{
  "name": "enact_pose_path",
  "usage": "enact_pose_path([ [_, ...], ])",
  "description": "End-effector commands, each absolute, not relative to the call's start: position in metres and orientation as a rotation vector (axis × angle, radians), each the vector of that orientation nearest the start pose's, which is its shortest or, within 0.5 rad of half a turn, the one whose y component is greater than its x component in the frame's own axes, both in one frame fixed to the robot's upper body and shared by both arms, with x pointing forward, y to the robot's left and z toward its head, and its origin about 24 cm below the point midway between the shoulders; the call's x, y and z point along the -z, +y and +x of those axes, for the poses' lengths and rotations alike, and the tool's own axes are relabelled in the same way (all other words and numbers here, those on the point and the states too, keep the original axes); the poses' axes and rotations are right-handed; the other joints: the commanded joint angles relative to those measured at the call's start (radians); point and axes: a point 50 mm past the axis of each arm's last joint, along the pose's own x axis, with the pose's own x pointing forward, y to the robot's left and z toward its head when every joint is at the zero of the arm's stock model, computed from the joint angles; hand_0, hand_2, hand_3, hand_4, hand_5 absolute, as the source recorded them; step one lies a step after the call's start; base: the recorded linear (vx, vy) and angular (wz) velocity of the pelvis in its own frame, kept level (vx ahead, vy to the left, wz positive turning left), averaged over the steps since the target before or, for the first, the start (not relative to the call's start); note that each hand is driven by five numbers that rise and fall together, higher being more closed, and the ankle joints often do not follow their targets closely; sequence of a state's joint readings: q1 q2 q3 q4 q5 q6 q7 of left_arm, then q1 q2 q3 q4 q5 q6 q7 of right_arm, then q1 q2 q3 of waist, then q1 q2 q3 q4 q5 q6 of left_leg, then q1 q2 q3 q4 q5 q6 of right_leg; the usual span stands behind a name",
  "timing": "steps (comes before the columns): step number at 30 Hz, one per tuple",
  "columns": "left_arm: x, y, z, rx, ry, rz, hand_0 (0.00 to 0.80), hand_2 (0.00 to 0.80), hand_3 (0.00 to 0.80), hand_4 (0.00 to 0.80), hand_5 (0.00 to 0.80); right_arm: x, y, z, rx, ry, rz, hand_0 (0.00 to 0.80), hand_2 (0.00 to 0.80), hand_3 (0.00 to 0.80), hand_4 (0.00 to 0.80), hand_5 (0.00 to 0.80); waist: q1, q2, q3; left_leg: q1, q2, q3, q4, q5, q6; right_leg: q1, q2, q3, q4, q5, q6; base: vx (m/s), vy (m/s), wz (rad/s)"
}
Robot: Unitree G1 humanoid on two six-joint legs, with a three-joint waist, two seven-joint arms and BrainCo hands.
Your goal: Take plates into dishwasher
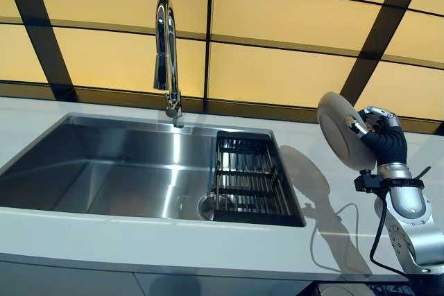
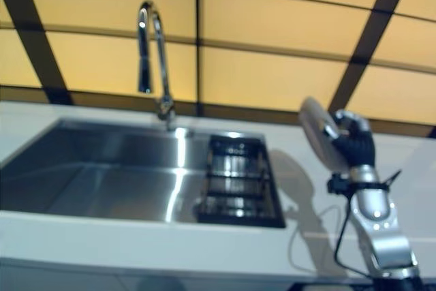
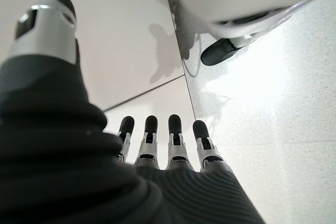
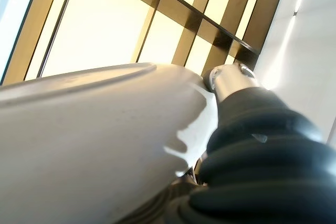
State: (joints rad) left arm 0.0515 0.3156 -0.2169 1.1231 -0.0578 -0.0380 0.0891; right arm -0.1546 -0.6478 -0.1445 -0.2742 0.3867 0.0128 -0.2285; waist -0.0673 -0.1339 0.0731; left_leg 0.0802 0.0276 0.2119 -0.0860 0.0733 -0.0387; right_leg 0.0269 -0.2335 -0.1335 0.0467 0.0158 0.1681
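- A steel sink (image 1: 90,164) is sitting sunk into the pale worktop (image 1: 173,244), taking up the left and middle of the head views; its main basin is showing only bare metal and a round drain (image 1: 211,206) at the right end of its floor.
- A tall chrome tap (image 1: 166,60) is standing on the rim behind the basin, its spout hanging over the basin.
- A dark wire rack (image 1: 250,175) is lying in the right end of the sink, just beside the drain; nothing is resting in it.
- Behind the worktop, yellow wall panels (image 1: 277,29) are running between dark bars; a short line of small print near the top edge is too small to read.
- The left hand (image 3: 157,140) is showing only in its own wrist view, its fingers (image 3: 151,129) pointing out straight and side by side, the thumb apart, holding nothing, with a pale floor past them.
- The right hand (image 1: 378,133) is standing raised over the worktop well to the right of the sink, its thumb and fingers closing on the rim of a white plate (image 1: 343,129).
- The plate is being held on edge, clear of the worktop; in the right wrist view its pale surface (image 4: 84,129) is filling the lower left of the picture.
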Motion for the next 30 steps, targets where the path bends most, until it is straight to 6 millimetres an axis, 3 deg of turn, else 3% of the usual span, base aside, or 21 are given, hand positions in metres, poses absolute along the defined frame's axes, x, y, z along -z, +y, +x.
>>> enact_pose_path([
  [1,0.144,0.269,0.107,-0.177,1.117,0.394,0.000,0.000,0.000,0.000,0.000,-0.249,-0.255,0.261,0.201,-0.700,-0.234,0.800,0.800,0.800,0.800,0.800,0.010,0.037,-0.004,0.088,-0.025,-0.010,0.046,-0.154,0.044,-0.086,-0.058,0.021,0.009,0.293,0.036,-0.053,0.014,-0.09],
  [8,0.146,0.269,0.103,-0.186,1.130,0.376,0.000,0.000,0.000,0.000,0.000,-0.249,-0.257,0.263,0.203,-0.680,-0.228,0.800,0.800,0.800,0.800,0.800,0.002,0.033,-0.013,0.100,-0.035,-0.006,0.036,-0.162,0.052,-0.084,-0.056,0.033,0.004,0.292,0.036,-0.026,0.036,-0.08],
  [12,0.146,0.266,0.105,-0.163,1.123,0.380,0.000,0.000,0.000,0.000,0.000,-0.244,-0.261,0.263,0.216,-0.657,-0.216,0.800,0.800,0.800,0.800,0.800,0.006,0.026,-0.011,0.105,-0.038,0.005,0.031,-0.161,0.053,-0.090,-0.075,0.011,0.014,0.316,0.043,-0.022,0.036,-0.20],
  [21,0.144,0.273,0.105,-0.168,1.138,0.399,0.000,0.000,0.000,0.000,0.000,-0.236,-0.266,0.260,0.140,-0.597,-0.117,0.800,0.800,0.800,0.800,0.800,0.013,0.031,-0.009,0.087,-0.003,0.068,0.011,-0.122,0.063,-0.079,-0.107,-0.041,0.173,0.293,0.035,-0.046,0.039,-0.05],
  [30,0.143,0.282,0.096,-0.171,1.143,0.432,0.000,0.000,0.000,0.000,0.000,-0.210,-0.273,0.262,0.037,-0.459,0.076,0.800,0.800,0.800,0.800,0.800,0.058,0.034,-0.020,0.017,0.026,0.110,0.016,-0.085,0.084,0.016,-0.131,-0.069,0.296,0.295,0.035,-0.076,-0.039,0.02],
])
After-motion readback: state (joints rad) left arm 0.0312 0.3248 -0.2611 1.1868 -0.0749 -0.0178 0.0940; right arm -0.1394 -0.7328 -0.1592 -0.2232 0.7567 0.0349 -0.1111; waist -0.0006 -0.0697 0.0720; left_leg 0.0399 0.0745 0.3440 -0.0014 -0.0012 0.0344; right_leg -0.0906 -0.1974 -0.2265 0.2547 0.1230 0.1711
